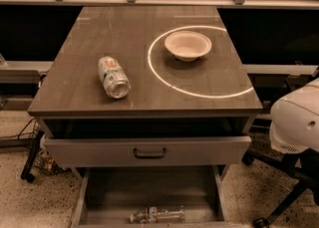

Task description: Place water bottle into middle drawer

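Inside the middle drawer (149,189) lies the water bottle (157,215) (gripper at the right edge, shut).

No legible text, water bottle (157,215) and can (113,76) labels seemingly unreadable

Grey tabletop (75,90) bearing can (113,76), bowl (188,46)

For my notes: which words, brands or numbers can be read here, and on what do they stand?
None can be read.
The can: print blurred.
The water bottle in the middle drawer: label too small.
The gripper: in view; white, right edge.
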`<state>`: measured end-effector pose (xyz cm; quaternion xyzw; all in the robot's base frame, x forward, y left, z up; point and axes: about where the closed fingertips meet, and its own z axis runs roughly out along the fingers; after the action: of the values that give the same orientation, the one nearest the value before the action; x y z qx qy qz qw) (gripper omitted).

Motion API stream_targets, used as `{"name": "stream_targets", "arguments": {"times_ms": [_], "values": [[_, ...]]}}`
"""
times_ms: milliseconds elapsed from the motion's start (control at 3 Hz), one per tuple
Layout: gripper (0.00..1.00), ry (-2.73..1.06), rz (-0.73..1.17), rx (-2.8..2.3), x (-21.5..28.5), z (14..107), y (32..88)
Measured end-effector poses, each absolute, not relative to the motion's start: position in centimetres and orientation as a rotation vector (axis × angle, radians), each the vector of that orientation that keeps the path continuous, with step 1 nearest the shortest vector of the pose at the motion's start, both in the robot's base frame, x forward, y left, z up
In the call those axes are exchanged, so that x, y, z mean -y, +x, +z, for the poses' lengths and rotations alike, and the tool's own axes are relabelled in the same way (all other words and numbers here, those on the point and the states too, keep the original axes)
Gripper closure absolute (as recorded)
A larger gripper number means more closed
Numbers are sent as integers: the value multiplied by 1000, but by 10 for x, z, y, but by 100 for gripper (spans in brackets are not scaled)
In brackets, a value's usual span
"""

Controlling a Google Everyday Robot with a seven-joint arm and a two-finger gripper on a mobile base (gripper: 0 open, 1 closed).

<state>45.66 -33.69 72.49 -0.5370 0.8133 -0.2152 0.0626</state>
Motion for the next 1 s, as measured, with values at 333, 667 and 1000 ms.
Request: {"name": "stream_targets", "arguments": {"times_ms": [333, 667, 1000], "values": [[100, -1596, -721, -2398, 336, 760, 454], [100, -1539, -761, -2252, 326, 807, 452], [100, -1479, -789, -2026, 315, 874, 457]]}}
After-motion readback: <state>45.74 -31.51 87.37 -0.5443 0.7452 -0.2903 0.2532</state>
